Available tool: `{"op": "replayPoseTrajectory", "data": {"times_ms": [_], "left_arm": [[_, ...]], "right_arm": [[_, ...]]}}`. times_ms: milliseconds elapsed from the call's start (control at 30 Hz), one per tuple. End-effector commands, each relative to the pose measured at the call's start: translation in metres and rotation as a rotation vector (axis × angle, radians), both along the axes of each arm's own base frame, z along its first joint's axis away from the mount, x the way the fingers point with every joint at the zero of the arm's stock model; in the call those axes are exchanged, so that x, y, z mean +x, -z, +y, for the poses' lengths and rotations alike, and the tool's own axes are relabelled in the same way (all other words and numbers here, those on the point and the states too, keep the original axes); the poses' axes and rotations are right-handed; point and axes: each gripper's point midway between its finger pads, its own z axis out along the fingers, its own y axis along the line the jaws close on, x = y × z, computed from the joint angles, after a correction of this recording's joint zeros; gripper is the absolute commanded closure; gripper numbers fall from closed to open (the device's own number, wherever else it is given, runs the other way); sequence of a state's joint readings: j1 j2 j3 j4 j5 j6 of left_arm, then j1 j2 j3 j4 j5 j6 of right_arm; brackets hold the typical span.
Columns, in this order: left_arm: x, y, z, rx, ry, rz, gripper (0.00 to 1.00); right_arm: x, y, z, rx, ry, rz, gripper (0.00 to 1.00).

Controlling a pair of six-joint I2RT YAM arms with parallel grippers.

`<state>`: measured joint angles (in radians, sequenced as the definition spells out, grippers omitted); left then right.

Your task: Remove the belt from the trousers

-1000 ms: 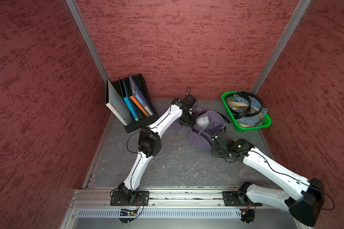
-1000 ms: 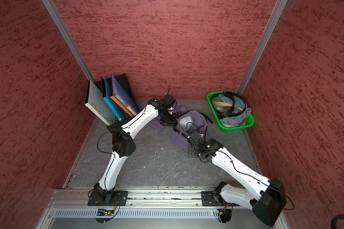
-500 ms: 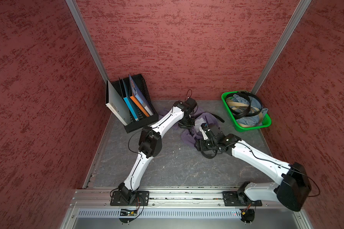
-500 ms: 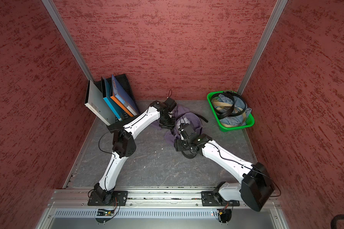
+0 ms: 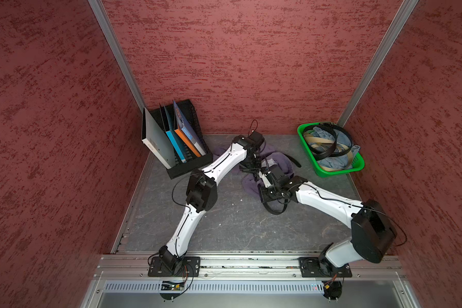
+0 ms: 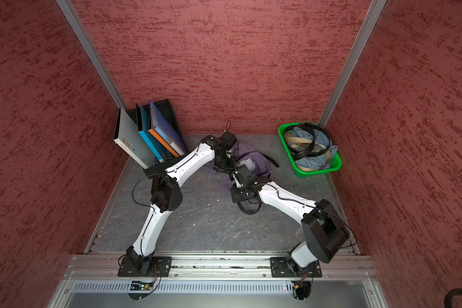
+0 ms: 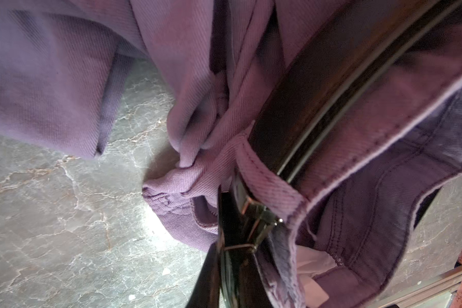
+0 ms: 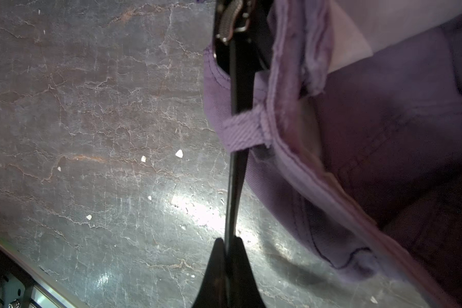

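Our right pincer (image 8: 227,241) is clamped on the belt (image 8: 235,186), which runs straight ahead through a loop (image 8: 244,130) of the trousers (image 8: 384,133). Our left pincer (image 7: 232,250) grips it beyond that loop.

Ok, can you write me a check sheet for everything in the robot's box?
surface: grey table, small pale crumbs.
job's things: the belt threaded through a loop of the trousers, purple, crumpled.
clutter: green basket of denim and spare belts; black rack of folders.
end effectors: right end effector shut on the belt; left end effector shut at the waistband, grip unclear.
cables: black cable loops beside the left arm elbow.
surroundings: red walls, metal rail in front.
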<state>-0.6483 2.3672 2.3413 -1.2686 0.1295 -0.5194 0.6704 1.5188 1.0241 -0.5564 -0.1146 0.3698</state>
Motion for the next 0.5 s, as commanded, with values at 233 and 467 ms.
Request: {"op": "replayPoseTrajectory", "data": {"times_ms": [233,467], "left_arm": [[0.061,-0.013,0.03,-0.017,-0.113,-0.098,0.98],[0.094,0.002,0.058,0.002,-0.2,-0.119,0.98]], "right_arm": [[-0.082,-0.005,-0.035,-0.014,-0.044,0.236,1.0],[-0.134,0.019,-0.04,-0.082,-0.061,0.485,1.0]]}}
